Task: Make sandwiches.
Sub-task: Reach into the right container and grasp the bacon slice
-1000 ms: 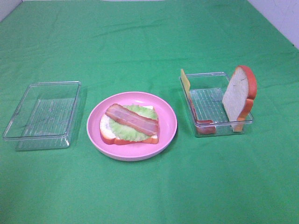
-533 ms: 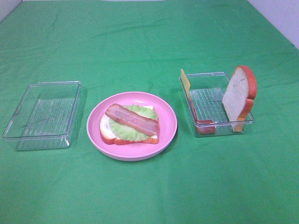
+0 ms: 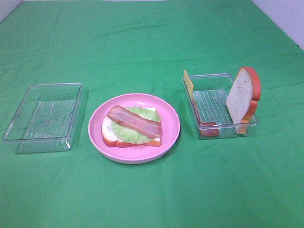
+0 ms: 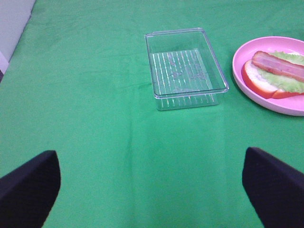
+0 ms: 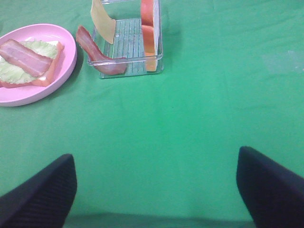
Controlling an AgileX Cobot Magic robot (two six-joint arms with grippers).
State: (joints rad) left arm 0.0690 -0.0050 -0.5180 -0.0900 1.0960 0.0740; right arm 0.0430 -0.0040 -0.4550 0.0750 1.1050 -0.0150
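On the pink plate (image 3: pixel 171 130) lies a bread slice (image 3: pixel 108 135) with orange-red crust, a pale green lettuce leaf (image 3: pixel 126 133) on it and a bacon strip (image 3: pixel 134 121) on top. The right clear tray (image 3: pixel 223 129) holds a second bread slice (image 3: pixel 242 97) standing on edge, a yellow cheese slice (image 3: pixel 188 84) and another bacon strip (image 3: pixel 202 122) leaning on its left wall. The same pieces show in the right wrist view: cheese slice (image 5: pixel 103 21), bacon strip (image 5: pixel 97 53), bread slice (image 5: pixel 148 33). My left gripper (image 4: pixel 152 190) and right gripper (image 5: pixel 154 190) are both open, empty, above bare cloth, out of the exterior view.
An empty clear ribbed tray (image 3: pixel 43 116) sits left of the plate, also in the left wrist view as the tray (image 4: pixel 184 69). Green cloth (image 3: pixel 152 194) covers the whole table. A white wall edge (image 3: pixel 285 19) shows at the far right.
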